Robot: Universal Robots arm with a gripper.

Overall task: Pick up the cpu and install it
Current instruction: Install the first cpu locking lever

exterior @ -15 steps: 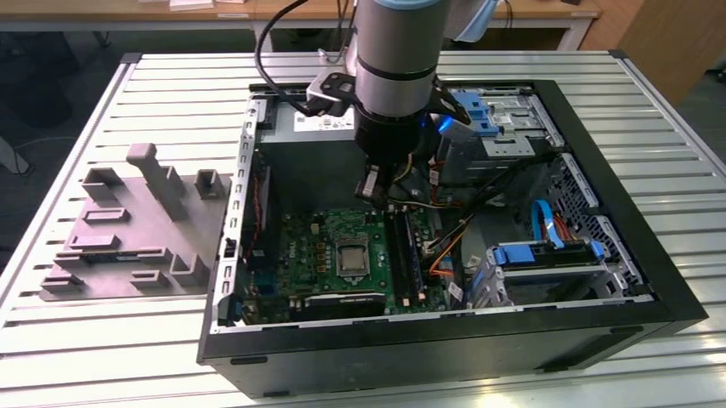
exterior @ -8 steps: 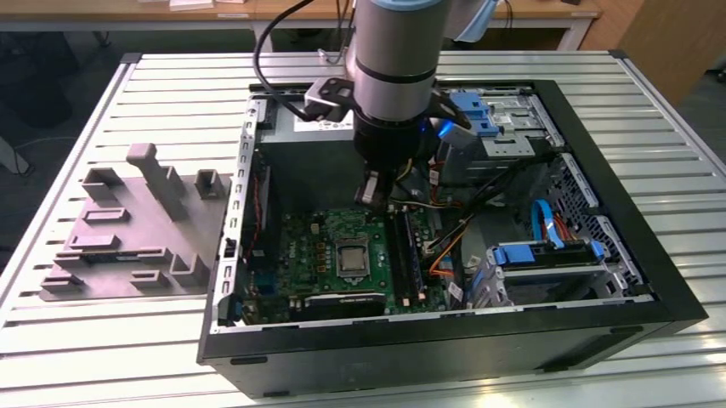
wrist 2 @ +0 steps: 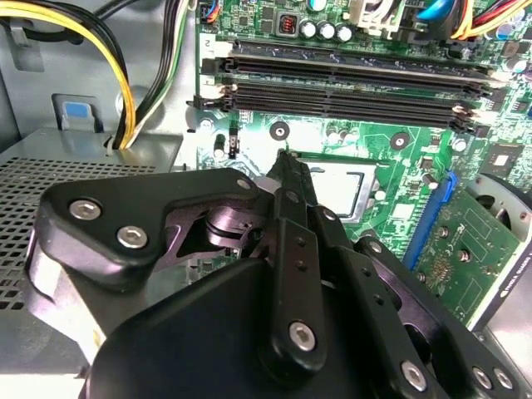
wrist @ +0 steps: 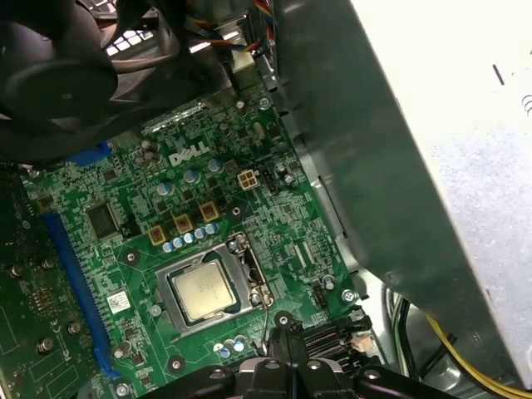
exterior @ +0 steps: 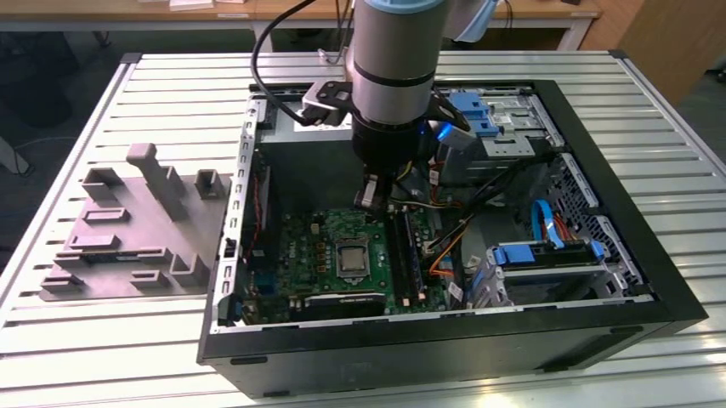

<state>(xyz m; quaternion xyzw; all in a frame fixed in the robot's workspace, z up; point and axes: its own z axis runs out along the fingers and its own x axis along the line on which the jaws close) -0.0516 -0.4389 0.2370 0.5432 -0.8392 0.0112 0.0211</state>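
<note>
End effector (wrist 2: 287, 162): fingertips together, holding nothing, hovering above motherboard (wrist: 191, 208).
Cpu (wrist: 202, 291): seated flat in socket, square, partly hidden behind fingers in second wrist view.

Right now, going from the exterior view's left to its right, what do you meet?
Grey plastic block with posts → green motherboard → cpu in its socket → blue-handled drive caddy → table.
</note>
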